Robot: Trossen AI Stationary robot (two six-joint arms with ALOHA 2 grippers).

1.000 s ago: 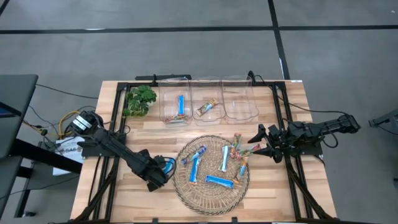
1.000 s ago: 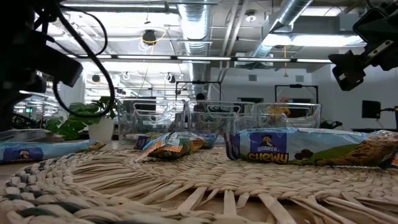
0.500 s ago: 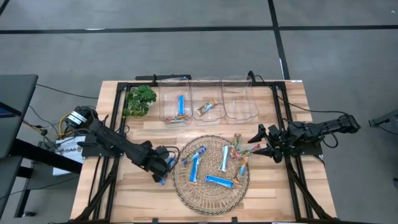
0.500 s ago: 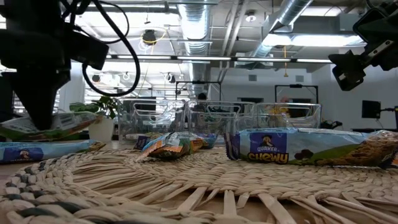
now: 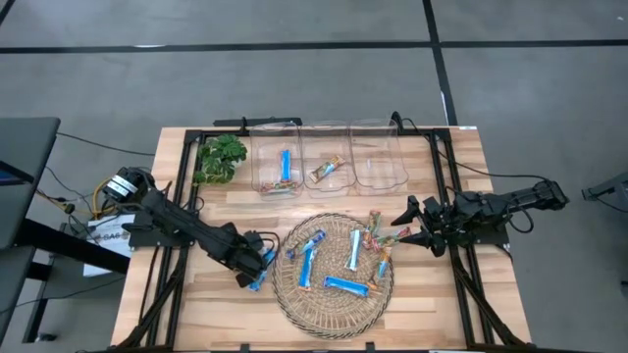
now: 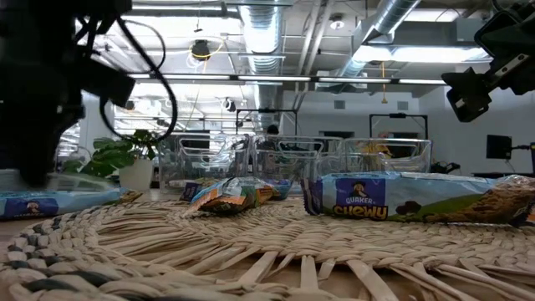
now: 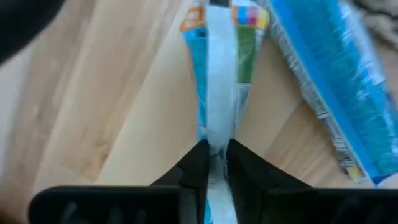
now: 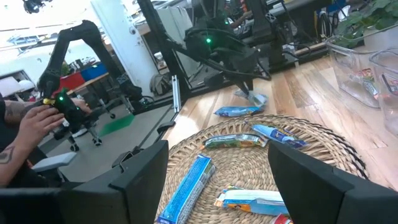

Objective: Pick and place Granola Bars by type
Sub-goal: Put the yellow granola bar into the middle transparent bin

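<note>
One blue bar lies lengthwise under the opening left claw; right claw spread.

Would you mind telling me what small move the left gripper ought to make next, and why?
Probably open wider and lower around the bar. The left gripper is just starting to open over a blue granola bar low over the wooden table, beside the woven mat.
</note>
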